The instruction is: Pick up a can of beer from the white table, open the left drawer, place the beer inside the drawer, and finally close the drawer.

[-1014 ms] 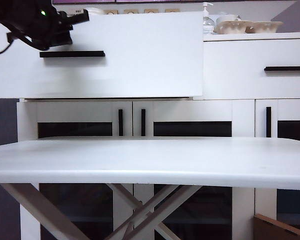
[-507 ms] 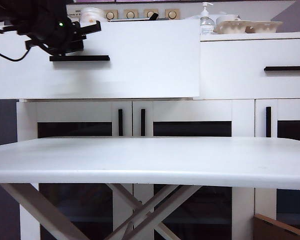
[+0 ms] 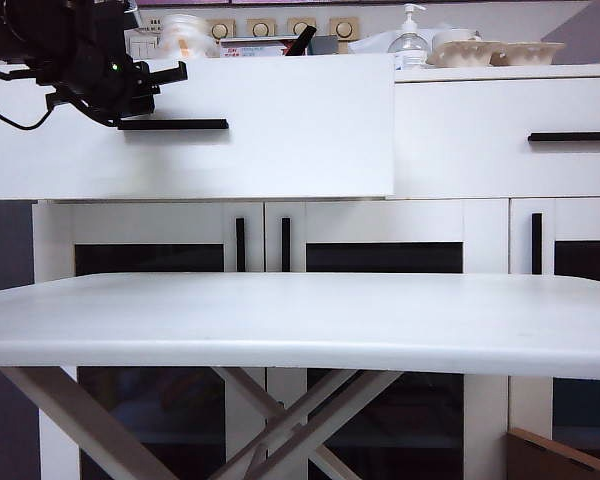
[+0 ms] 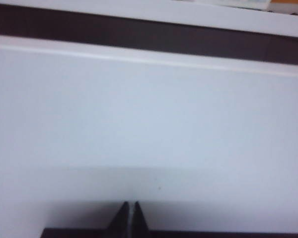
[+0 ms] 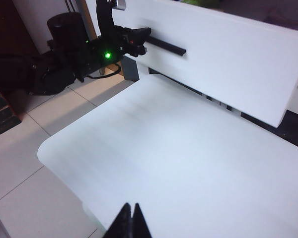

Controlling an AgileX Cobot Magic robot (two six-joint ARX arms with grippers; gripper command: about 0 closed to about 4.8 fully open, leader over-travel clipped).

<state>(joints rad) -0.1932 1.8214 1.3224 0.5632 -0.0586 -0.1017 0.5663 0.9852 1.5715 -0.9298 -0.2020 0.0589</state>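
Your left pincer (image 3: 170, 72) sits at the upper left of the exterior frame, fingers pressed together, right at the left end of the black handle (image 3: 175, 124) on the left drawer (image 3: 280, 125). That drawer front stands proud of its neighbour (image 3: 500, 135), so it reads as partly out, and you're on the closing push, I'd say. The wrist view agrees: closed tips against plain white panel, with a dark gap above the panel's top edge.

To do it well, keep the closed tips flat on the panel beside the handle and drive straight in, no sideways drift, or the drawer may skew on its runners. Ease off as the face comes level with the neighbour.

Your right pincer (image 5: 130, 218) hangs above the near edge of the white desk (image 5: 188, 163), also pressed together, holding nothing. Leave it parked there.

The can of beer isn't visible anywhere; the desk is bare, so it's presumably inside the drawer, though I can't confirm that.
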